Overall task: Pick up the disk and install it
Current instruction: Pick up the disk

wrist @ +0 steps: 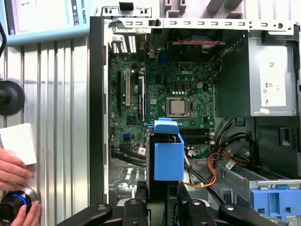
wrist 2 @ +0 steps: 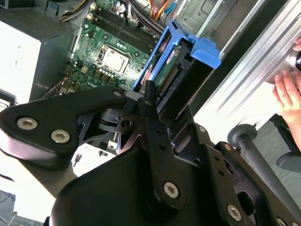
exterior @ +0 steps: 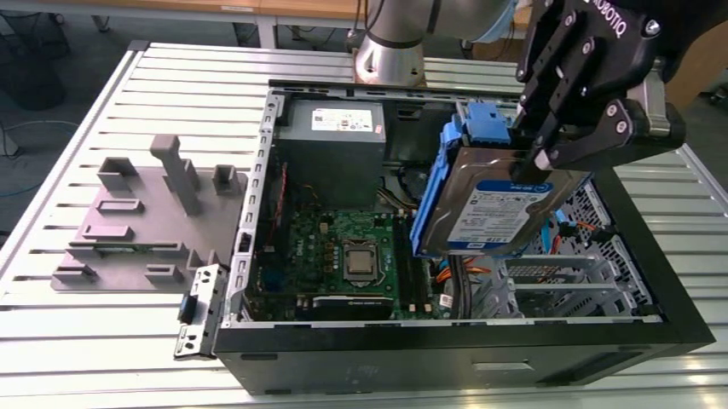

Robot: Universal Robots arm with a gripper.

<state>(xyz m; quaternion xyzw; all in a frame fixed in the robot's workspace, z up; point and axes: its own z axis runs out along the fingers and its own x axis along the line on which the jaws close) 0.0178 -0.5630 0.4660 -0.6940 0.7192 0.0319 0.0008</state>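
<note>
A slatted metal tabletop [exterior: 68,94] carries an open black computer case [exterior: 455,358] lying on its side. On the exterior view's left, a grey moulded fixture [exterior: 136,221] lies just beside the case. Inside the case, a grey power supply [exterior: 341,128] sits at the far end with the green motherboard [exterior: 341,247] next to it. The black gripper [exterior: 534,153] hangs over the case's side on the exterior view's right. Its fingers [exterior: 592,141] are closed on the upper edge of the disk [exterior: 489,213]. The disk is clear of the case, standing nearly upright with a slight tilt, its label facing outward and its blue rails along its edges. In the first wrist view, a person's hand [wrist: 14,172] rests on the tabletop outside the case.
</note>
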